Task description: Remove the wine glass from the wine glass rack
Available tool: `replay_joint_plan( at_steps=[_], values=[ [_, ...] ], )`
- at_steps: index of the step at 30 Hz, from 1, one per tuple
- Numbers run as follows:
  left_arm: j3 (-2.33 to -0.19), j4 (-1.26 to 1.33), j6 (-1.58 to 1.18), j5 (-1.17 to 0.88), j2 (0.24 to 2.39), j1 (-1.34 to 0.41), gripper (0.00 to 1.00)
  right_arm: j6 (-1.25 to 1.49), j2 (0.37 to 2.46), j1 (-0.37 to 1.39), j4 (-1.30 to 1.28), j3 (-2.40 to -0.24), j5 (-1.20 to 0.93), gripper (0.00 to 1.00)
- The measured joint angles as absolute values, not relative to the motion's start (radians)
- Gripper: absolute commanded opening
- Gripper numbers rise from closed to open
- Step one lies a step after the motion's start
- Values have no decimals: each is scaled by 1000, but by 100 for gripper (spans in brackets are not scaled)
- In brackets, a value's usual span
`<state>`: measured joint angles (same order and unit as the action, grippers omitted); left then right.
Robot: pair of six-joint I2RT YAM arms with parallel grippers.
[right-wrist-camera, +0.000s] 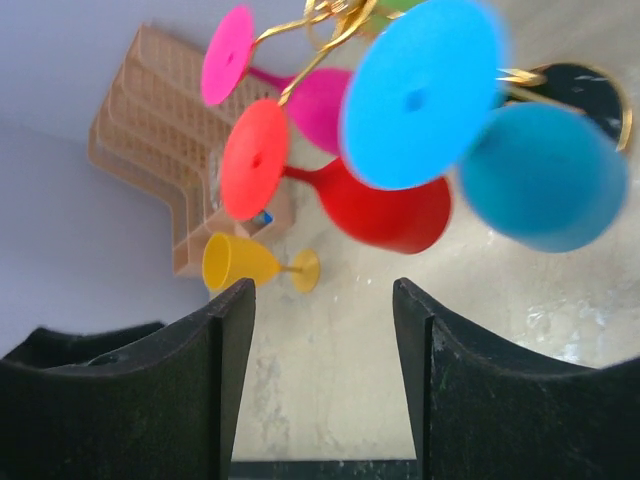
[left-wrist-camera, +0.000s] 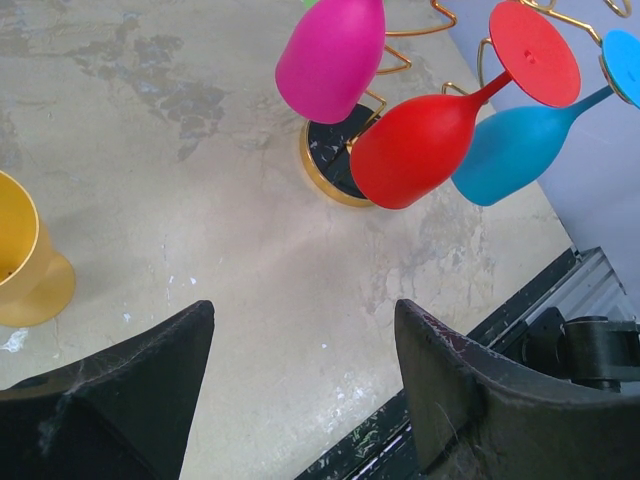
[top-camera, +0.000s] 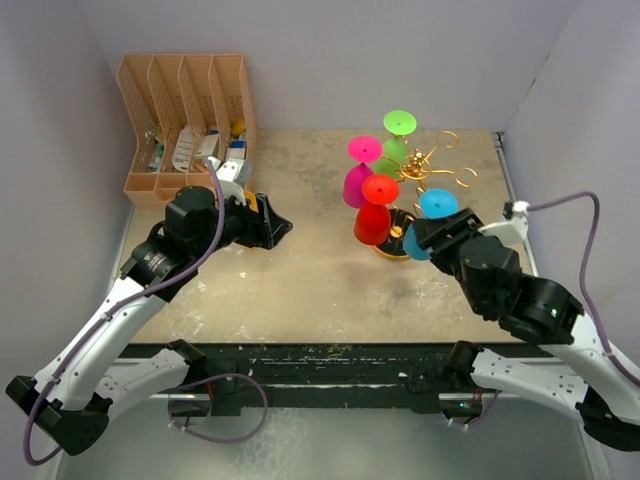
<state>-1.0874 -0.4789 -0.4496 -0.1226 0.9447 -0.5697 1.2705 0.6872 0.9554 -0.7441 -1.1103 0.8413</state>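
The gold wire rack [top-camera: 432, 165] stands on a round dark base [left-wrist-camera: 335, 160] at the back right of the table. Hanging upside down on it are a green glass [top-camera: 398, 138], a magenta glass [top-camera: 359, 172], a red glass [top-camera: 375, 212] and a blue glass [top-camera: 432, 210]. My right gripper [top-camera: 424, 236] is open and empty, just in front of the blue glass [right-wrist-camera: 480, 130]. My left gripper [top-camera: 277, 228] is open and empty, left of the rack. A yellow glass [right-wrist-camera: 255, 265] stands upright by the left gripper and also shows in the left wrist view [left-wrist-camera: 25, 265].
An orange slotted organizer [top-camera: 185, 110] with small items stands at the back left. Grey walls close in the table on the left, back and right. The dark front rail [top-camera: 320, 360] runs along the near edge.
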Motion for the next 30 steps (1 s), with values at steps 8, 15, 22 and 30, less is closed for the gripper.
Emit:
replay_joint_plan(
  at_steps=[8, 15, 22, 30],
  values=[
    [-1081, -480, -446, -122, 921, -570, 76, 979, 1000, 956, -609, -1412, 514, 43],
    [-1070, -476, -445, -122, 917, -570, 76, 779, 1295, 937, -603, -1827, 292, 40],
    [-1064, -476, -446, -122, 913, -570, 76, 748, 1465, 538, -562, -2001, 11, 38],
    [-1064, -479, -446, -122, 891, -570, 76, 834, 1262, -73, -527, -1681, -315, 44]
  ],
)
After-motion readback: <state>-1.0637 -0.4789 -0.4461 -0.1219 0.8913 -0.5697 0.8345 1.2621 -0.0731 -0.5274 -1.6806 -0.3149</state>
